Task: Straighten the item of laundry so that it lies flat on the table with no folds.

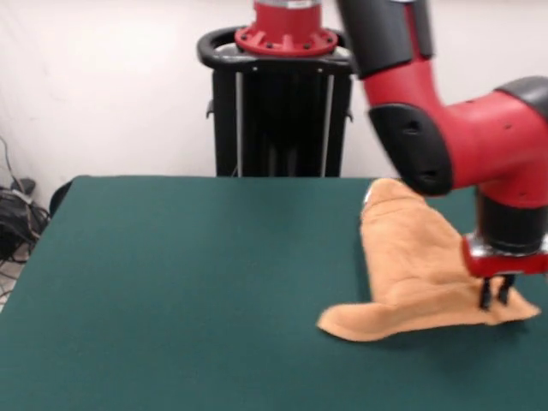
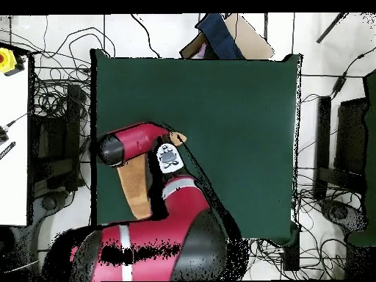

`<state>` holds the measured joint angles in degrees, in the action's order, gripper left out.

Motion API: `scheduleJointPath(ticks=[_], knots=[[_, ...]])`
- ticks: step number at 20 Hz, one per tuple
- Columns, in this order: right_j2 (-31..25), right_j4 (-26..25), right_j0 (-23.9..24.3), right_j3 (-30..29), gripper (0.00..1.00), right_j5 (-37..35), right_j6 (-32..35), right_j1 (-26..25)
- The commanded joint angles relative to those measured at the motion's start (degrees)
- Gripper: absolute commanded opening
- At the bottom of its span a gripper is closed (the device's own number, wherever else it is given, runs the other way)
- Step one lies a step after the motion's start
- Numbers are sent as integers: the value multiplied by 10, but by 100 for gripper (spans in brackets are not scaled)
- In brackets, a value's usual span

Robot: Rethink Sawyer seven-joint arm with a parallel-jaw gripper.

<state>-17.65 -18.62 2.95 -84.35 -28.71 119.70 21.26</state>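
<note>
Across a wide green table [image 1: 171, 282], a red and black arm [image 1: 462, 145] reached down from its pedestal at the far side and bent at the elbow, its wrist pointing straight down. An orange-tan towel [image 1: 411, 274] lay bunched near the table's right edge in the front view, folded over itself, with one flap trailing toward the centre. From overhead the arm hid most of the towel. The gripper [image 1: 496, 295] stood at the towel's near right corner, its two dark fingers [image 1: 485, 297] close together on the cloth, seemingly pinching it. The step in hand looked like gripping a corner; the next move would call for drawing it outward to unfold the layers.
</note>
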Motion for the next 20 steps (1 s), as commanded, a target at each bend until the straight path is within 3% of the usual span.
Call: scheduleJointPath(ticks=[1, 7, 10, 11, 15, 20], knots=[[-10, 74, -45, 23, 0, -21, 116, -23], [25, 77, -72, 100, 0, -14, 90, -69], [39, 73, -67, 103, 0, -14, 81, -77], [40, 69, -64, 102, 100, -7, 77, -77], [51, 70, -57, 81, 100, -35, 72, -45], [3, 86, -3, 27, 100, -92, 7, 17]])
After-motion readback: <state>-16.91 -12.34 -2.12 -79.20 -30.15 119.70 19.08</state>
